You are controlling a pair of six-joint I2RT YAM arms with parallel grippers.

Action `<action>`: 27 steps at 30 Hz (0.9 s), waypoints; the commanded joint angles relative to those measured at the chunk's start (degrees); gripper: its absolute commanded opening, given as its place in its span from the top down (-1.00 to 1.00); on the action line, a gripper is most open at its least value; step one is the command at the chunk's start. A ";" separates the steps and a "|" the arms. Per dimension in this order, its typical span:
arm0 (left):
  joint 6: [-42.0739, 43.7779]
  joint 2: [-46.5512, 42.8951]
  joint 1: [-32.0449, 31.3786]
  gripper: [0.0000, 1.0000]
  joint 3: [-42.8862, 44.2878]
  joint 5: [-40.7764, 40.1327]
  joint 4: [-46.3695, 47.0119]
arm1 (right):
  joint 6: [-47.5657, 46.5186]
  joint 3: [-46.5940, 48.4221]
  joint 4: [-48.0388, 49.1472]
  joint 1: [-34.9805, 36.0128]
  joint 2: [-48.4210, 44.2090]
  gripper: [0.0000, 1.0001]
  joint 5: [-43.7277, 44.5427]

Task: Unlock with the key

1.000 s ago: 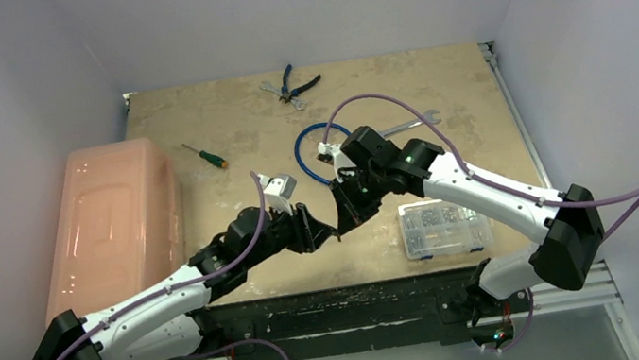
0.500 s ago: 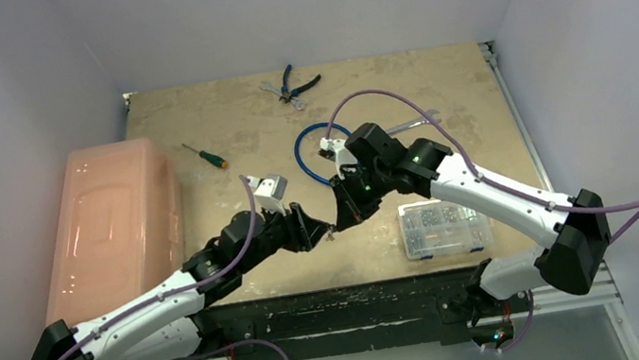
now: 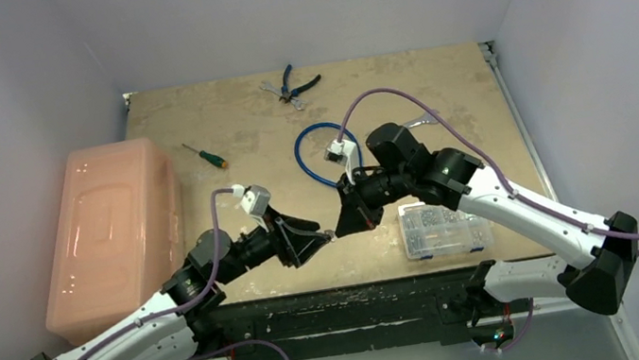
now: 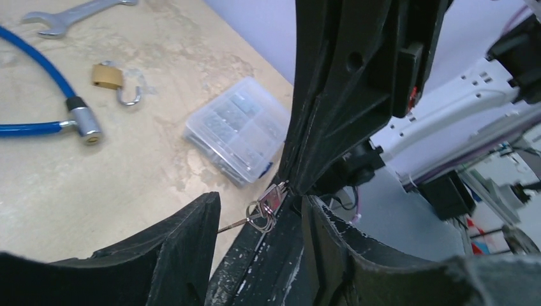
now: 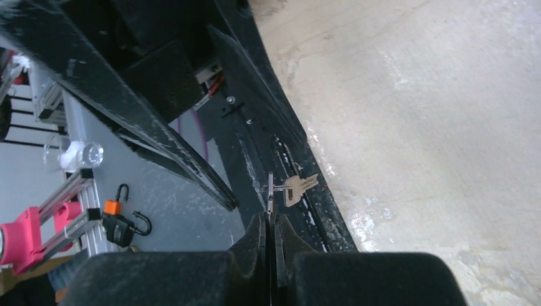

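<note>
Desk (image 3: 436, 86) near edge | right end effector (image 5: 271, 215) clenched on key (image 5: 298, 187), by its ring I think | left end effector (image 4: 258, 220) released around it | brass padlock (image 4: 108, 76) lying well apart, key not in it yet

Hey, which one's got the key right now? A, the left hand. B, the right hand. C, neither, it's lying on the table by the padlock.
B: the right hand is pinched shut on the key, while the left hand is open, its fingers standing apart on either side.
</note>
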 commanded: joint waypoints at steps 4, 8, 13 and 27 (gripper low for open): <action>0.37 3.37 0.02 0.09 -0.89 9.81 10.78 | -2.75 -1.33 4.44 0.32 -3.72 1.00 -6.43; 0.31 3.98 -0.02 0.22 -0.64 10.72 12.02 | -2.86 -1.66 4.45 0.34 -3.90 1.00 -6.49; 0.40 3.81 0.03 0.24 -0.66 10.79 11.71 | -2.69 -1.69 4.54 0.33 -3.51 1.00 -6.17; 0.32 7.69 0.03 0.65 0.17 10.84 11.13 | -2.60 -1.51 5.15 0.32 -2.06 1.00 -6.09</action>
